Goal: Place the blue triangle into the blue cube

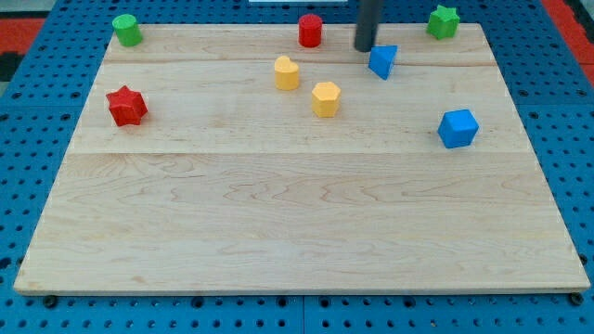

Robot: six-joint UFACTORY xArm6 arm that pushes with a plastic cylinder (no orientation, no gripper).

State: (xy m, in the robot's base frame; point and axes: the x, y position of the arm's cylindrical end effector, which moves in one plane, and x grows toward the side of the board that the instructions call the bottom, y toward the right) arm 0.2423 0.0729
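Observation:
The blue triangle lies near the view's top, right of centre. The blue cube sits lower and to the right of it, well apart from it. My tip stands just above and left of the blue triangle, at or very near its upper left edge. The dark rod runs up out of the view's top.
A red cylinder stands left of my tip. A yellow block and a yellow hexagon lie lower left of the triangle. A green star is at top right, a green cylinder at top left, a red star at left.

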